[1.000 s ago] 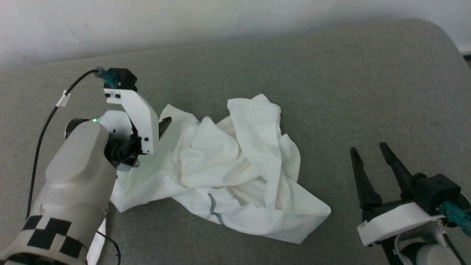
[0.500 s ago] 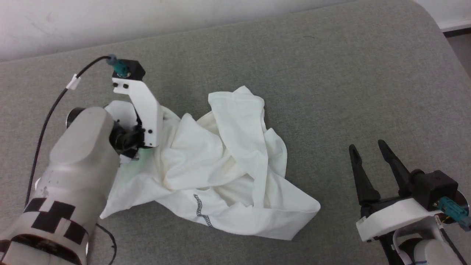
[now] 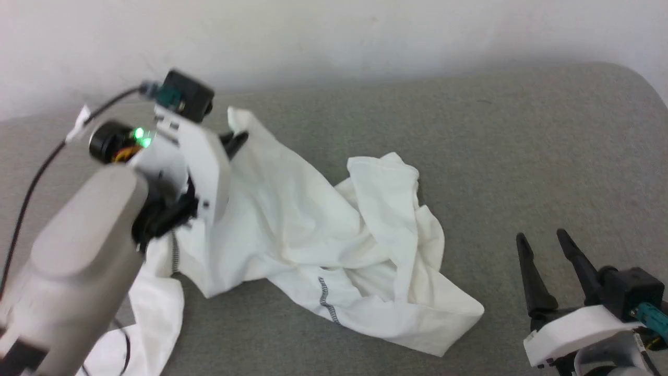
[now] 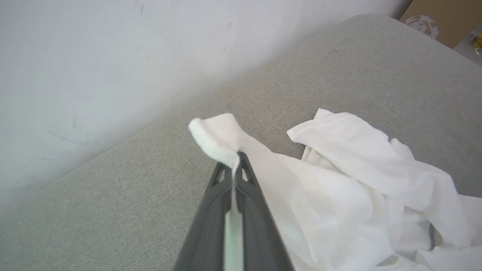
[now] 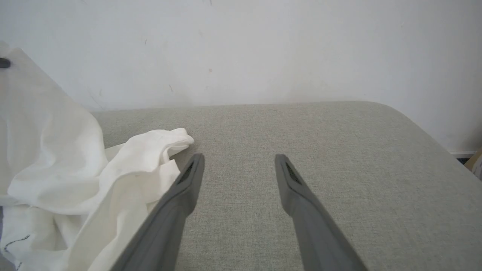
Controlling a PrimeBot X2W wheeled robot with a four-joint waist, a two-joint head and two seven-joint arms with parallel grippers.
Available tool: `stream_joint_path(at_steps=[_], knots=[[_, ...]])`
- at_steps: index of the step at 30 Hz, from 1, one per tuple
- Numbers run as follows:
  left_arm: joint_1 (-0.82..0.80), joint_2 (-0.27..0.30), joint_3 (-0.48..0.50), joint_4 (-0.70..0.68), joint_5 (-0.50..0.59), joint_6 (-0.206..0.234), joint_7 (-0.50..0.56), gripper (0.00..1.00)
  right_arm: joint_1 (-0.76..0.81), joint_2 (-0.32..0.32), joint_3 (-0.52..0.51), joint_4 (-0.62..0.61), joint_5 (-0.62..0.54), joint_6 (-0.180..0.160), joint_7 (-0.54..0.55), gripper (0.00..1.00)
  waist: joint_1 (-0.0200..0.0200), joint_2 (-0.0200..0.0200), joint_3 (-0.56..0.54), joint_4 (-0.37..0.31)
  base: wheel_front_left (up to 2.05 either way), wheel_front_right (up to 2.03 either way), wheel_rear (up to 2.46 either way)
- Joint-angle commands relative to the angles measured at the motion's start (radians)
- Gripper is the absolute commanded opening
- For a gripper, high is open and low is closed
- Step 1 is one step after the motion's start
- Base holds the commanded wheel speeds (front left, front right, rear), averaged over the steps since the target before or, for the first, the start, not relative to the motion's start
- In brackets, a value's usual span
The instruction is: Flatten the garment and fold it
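Note:
The garment (image 3: 313,235) is a crumpled white top with dark zigzag seams, spread over the grey padded table (image 3: 496,156). My left gripper (image 3: 236,142) is shut on an edge of the garment (image 4: 339,180) at the far left and holds that edge up off the table. In the left wrist view the gripper (image 4: 236,163) has white cloth pinched between its dark fingers. My right gripper (image 3: 543,250) stands open at the lower right, apart from the garment. The right wrist view shows this gripper (image 5: 239,165) with bare table between its fingers and the garment (image 5: 75,177) to its left.
A white wall (image 3: 334,36) runs along the table's far edge. The table's rounded right corner (image 3: 642,89) lies at the upper right. A black cable (image 3: 31,183) hangs from my left wrist. A cardboard box (image 4: 440,19) stands beyond the table.
My left gripper has shut on the garment's left edge and lifted it up and away, stretching the cloth. The head camera has shifted. My right gripper stays open and still.

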Motion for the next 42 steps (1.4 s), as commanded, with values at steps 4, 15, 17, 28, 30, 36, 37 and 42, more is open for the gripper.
stream_joint_path(at_steps=[4,15,17,28,30,36,37,42], knots=[[0.282,0.15,0.059,-0.285,-0.077,0.144,0.016,0.0,0.046,0.002,-0.021,-0.005,0.019,-0.001,0.001,1.0,0.0001,0.0001,-0.134,0.121,0.0,0.0,0.0],[1.01,0.334,0.189,-0.681,-0.312,0.541,-0.053,0.0,0.093,0.002,-0.037,-0.016,0.02,-0.001,0.014,1.0,0.0001,0.0001,-0.159,0.165,0.0,0.0,0.0],[1.092,0.321,0.183,-0.676,-0.353,0.556,-0.06,0.0,0.096,0.002,-0.035,-0.017,0.019,-0.001,0.018,1.0,0.0001,0.0001,-0.162,0.166,0.0,0.0,0.0],[1.164,0.18,0.161,-0.529,-0.386,0.479,-0.186,1.0,0.117,0.002,-0.026,-0.03,0.012,-0.001,0.039,1.0,0.0001,0.0001,-0.176,0.155,0.0,0.0,0.0],[1.146,0.168,0.172,-0.526,-0.372,0.473,-0.219,1.0,0.118,0.002,-0.026,-0.032,0.011,-0.001,0.042,1.0,0.0001,0.0001,-0.178,0.154,0.0,0.0,0.0],[1.041,0.105,0.257,-0.523,-0.255,0.475,-0.468,1.0,0.117,0.002,-0.02,-0.044,0.005,-0.001,0.06,1.0,0.0001,0.0001,-0.186,0.148,0.0,0.0,0.0],[1.024,0.097,0.26,-0.521,-0.229,0.473,-0.503,1.0,0.115,0.002,-0.016,-0.044,0.003,-0.001,0.064,1.0,0.0001,0.0001,-0.186,0.147,0.0,0.0,0.0],[0.937,0.051,0.264,-0.489,-0.089,0.462,-0.647,1.0,0.088,0.002,0.042,-0.023,-0.004,-0.001,0.111,1.0,0.0001,0.0001,-0.177,0.144,0.0,0.0,0.0]])
